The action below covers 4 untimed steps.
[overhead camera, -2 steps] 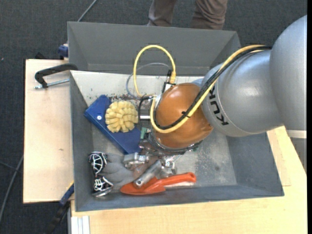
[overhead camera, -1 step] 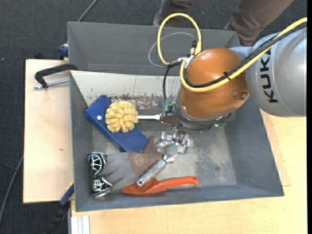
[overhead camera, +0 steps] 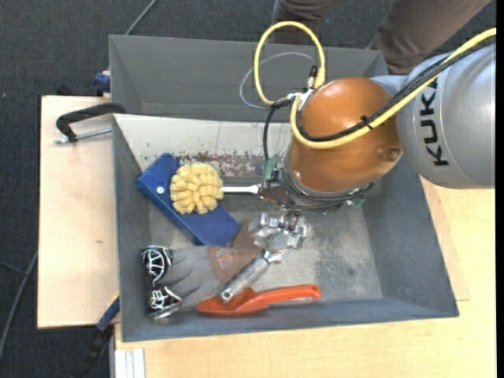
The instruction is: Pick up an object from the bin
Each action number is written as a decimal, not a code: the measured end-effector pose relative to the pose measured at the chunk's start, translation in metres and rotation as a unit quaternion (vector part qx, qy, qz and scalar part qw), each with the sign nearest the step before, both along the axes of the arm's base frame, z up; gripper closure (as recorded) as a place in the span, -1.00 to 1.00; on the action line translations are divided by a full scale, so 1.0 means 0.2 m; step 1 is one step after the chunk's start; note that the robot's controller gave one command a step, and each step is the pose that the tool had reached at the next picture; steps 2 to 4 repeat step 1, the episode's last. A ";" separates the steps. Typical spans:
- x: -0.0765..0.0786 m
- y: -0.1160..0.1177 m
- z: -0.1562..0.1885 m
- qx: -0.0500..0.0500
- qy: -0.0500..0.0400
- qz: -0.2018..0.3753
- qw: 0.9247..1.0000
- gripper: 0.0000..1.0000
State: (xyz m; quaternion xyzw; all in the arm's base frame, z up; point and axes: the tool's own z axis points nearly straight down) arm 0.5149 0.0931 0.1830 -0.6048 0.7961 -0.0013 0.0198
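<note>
Nothing is picked up yet, as far as I can see. The thing nearest to being taken is a silver metal rod point(overhead camera: 248, 276). It lies aslant near the middle of the grey bin point(overhead camera: 358, 250), its upper end right under the gripper point(overhead camera: 281, 233). Its lower end points to 7 o'clock, down onto an orange-handled tool point(overhead camera: 272, 296). The gripper hangs low over that upper end, so close that I cannot say whether it touches. Whether it is open or closed I cannot tell either; the arm's orange cover point(overhead camera: 342, 136) looms over it from 1 o'clock. I see nothing plainly held.

Just beside the rod, at 9 o'clock from the gripper, is a brownish patch point(overhead camera: 228, 257) that overlaps a grey glove point(overhead camera: 185, 268). The orange-handled tool lies along the near wall at 6 o'clock. Beyond the glove, at 8 o'clock, a small black-and-white ball point(overhead camera: 156, 261) sits in the corner, with a second black-and-white thing point(overhead camera: 161, 299) just below it. At 10 o'clock a blue flat block point(overhead camera: 206, 220) lies slantwise with a yellow knobbly brush head point(overhead camera: 197, 188) on top. The brush's metal handle point(overhead camera: 240, 187) runs toward 3 o'clock and ends near the arm.

My reading is that the approach is done, or nearly so, while the closing, the grip and the lift are all left to do.
</note>
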 end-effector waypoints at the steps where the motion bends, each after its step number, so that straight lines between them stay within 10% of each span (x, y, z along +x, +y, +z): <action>1: 0.05 0.09 -0.09 -0.004 -0.005 0.075 0.997 1.00; 4: 0.05 0.09 -0.09 -0.004 -0.005 0.075 0.997 1.00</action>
